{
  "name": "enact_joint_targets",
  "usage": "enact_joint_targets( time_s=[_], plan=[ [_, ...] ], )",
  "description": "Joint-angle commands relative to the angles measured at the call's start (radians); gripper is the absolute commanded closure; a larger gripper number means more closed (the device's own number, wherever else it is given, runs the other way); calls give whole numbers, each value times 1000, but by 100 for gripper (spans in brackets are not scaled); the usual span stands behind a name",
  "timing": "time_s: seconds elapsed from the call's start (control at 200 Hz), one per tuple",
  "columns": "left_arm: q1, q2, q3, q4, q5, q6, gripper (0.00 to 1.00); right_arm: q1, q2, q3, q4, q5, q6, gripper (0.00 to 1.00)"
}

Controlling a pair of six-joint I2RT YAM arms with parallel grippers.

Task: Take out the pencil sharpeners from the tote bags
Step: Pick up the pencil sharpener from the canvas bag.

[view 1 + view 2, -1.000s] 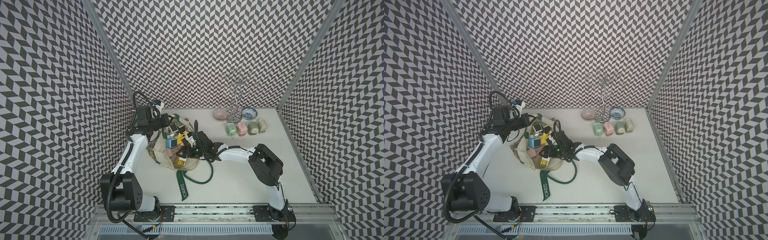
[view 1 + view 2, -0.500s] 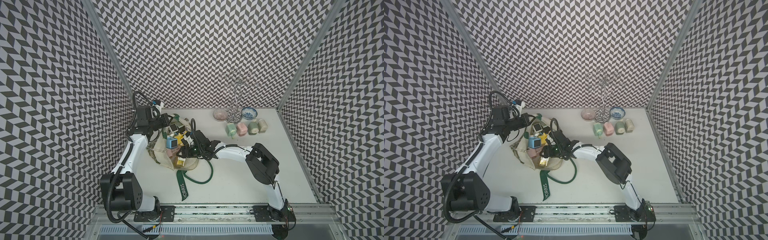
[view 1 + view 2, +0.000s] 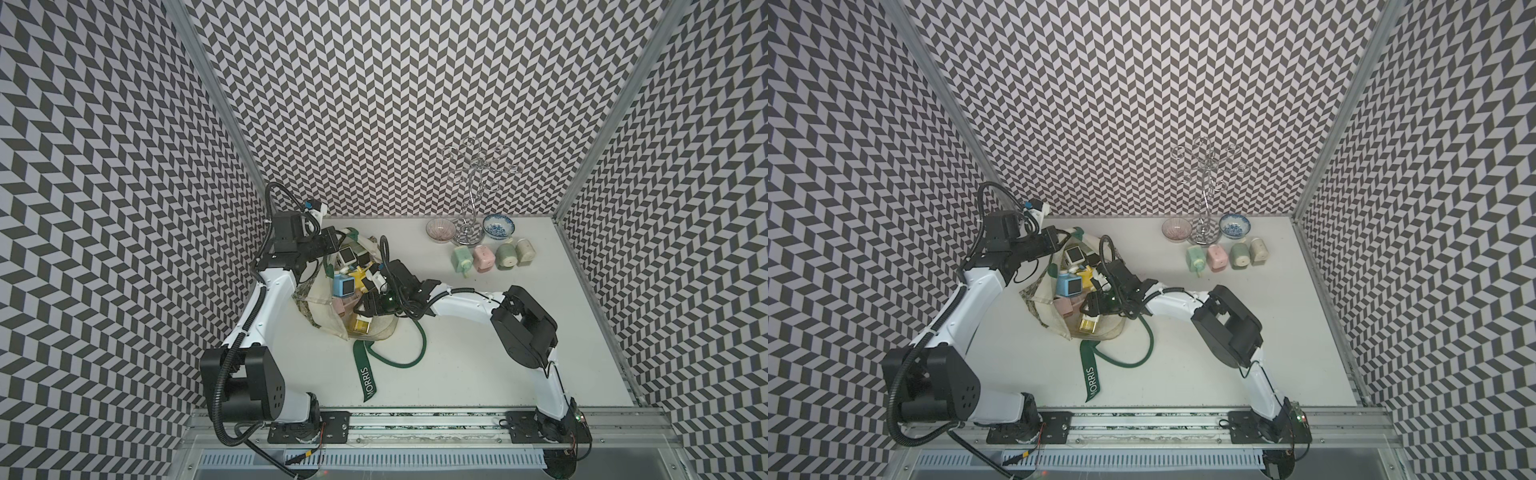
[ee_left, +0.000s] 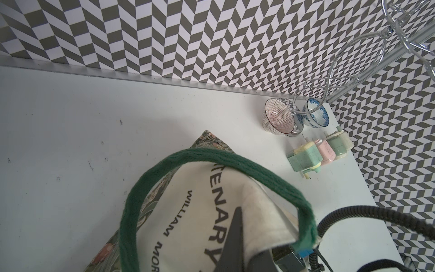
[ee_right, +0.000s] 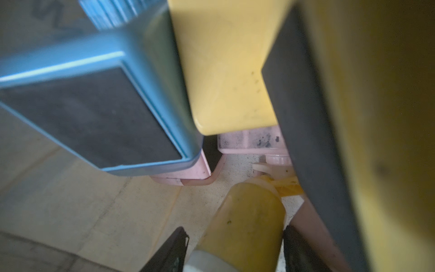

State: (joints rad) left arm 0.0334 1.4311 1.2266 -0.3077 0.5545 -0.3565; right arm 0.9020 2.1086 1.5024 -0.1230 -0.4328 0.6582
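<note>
Find the left gripper (image 3: 336,240) at 10 o'clock on the white table (image 3: 498,357). Its fingers (image 4: 236,235) are pressed together on the cream canvas rim of the tote bag (image 3: 322,320), and a green strap loop (image 4: 131,200) arches over the fabric in the left wrist view. The bag lies at 9 o'clock with its mouth open upward, and its lettered strap (image 3: 368,380), marked "MORRIS", trails toward 6 o'clock. Packed together inside the bag you see a pale sharpener (image 3: 347,254) with a dark window, a blue sharpener (image 3: 343,285) and a pink sharpener (image 3: 340,307). The right gripper (image 5: 233,237) reaches into the bag from 3 o'clock. Its fingers (image 5: 170,249) are spread on either side of a yellow sharpener (image 5: 244,212), with a sliver of gap at one finger. At 1 o'clock a row of four pencil sharpeners (image 3: 483,257) stands on the table, outside the bag. Just behind it a chrome wire stand (image 3: 469,235) sits between a pink-lined bowl (image 3: 440,229) and a blue-patterned bowl (image 3: 498,226).
</note>
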Motion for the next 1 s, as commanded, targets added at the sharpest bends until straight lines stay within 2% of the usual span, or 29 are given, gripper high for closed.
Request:
enact_joint_targets(
  time_s=[0.0, 0.055, 0.18, 0.345, 0.471, 0.576, 0.886, 0.996],
  plan=[
    [9, -52, 15, 50, 27, 6, 100, 9, 48, -19, -94, 13, -11, 41],
    [9, -52, 13, 50, 27, 7, 100, 8, 42, -20, -95, 12, -15, 47],
    [9, -52, 14, 50, 27, 7, 100, 8, 9, -45, -60, 1, -7, 53],
    [9, -55, 13, 49, 25, 8, 100, 18, -27, -73, -20, -23, -9, 52],
    [8, -54, 13, 49, 25, 8, 100, 38, -13, -72, 2, -80, -14, 42],
    [8, -55, 13, 49, 25, 8, 100, 47, 17, -51, -26, -100, -35, 40],
    [7, -52, 13, 50, 25, 9, 100, 49, 46, -21, -51, -105, -49, 49],
    [7, -53, 13, 50, 24, 8, 100, 50, 14, -34, -41, -103, -58, 51]
  ],
)
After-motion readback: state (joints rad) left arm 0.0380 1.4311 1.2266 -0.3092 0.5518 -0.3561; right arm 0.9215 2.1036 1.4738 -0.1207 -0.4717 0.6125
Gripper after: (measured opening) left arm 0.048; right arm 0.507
